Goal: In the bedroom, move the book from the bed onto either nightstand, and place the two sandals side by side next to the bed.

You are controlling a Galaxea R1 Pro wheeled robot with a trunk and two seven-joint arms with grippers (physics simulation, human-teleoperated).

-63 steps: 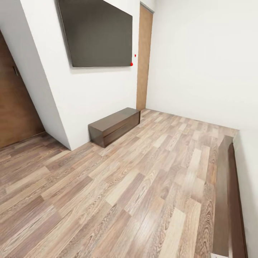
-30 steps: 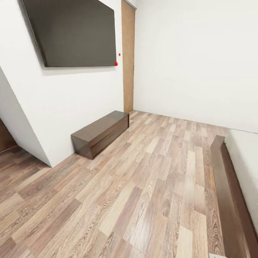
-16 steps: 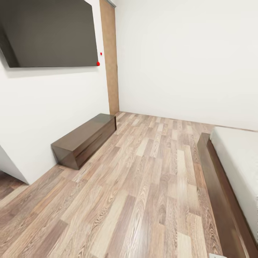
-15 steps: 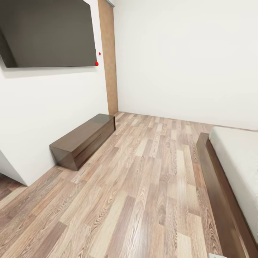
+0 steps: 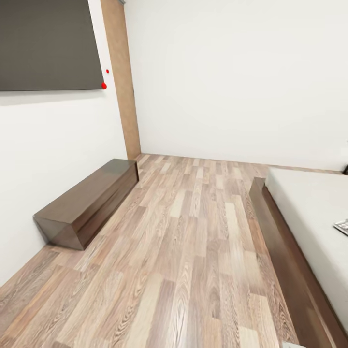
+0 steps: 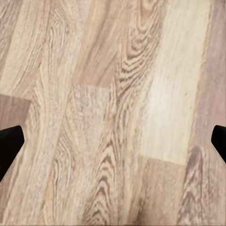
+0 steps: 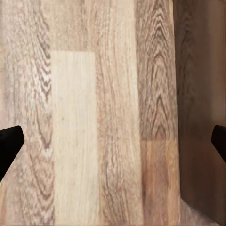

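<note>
Pale grey bed, dk-brown frame

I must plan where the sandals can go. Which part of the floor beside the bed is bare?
The wood-plank floor lies bare between the long low cabinet at the left wall and the bed frame at the right, back to the far white wall. Nothing here is crowded. A small object lies on the mattress at the picture's right edge.

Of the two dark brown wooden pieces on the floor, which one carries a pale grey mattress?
The bed frame along the right side carries the mattress; the long low cabinet against the left wall has a bare top.
</note>
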